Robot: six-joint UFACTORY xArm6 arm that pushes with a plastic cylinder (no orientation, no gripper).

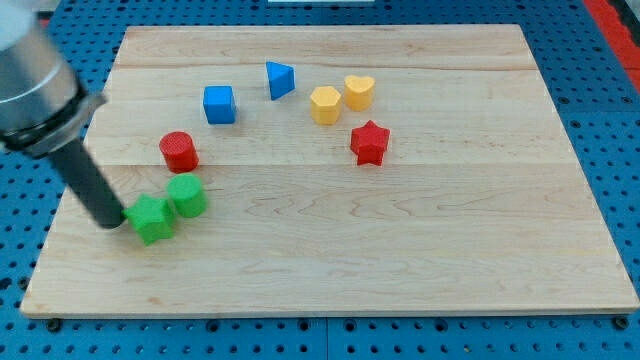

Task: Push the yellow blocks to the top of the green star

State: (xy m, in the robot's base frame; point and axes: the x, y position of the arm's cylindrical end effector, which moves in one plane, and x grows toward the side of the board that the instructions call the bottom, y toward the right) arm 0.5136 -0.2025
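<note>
Two yellow blocks sit at the upper middle of the board: a yellow hexagon [325, 105] and a yellow heart [359, 92] just right of it, almost touching. The green star [151, 218] lies at the lower left, with a green cylinder [187, 195] touching its upper right. My tip [112, 221] is at the star's left side, touching or nearly touching it. The yellow blocks are far to the right and above the tip.
A red cylinder [179, 151] stands above the green cylinder. A blue cube [219, 104] and a blue triangle [280, 80] lie at the upper middle. A red star [369, 142] sits below the yellow heart. The wooden board [400, 250] lies on a blue pegboard.
</note>
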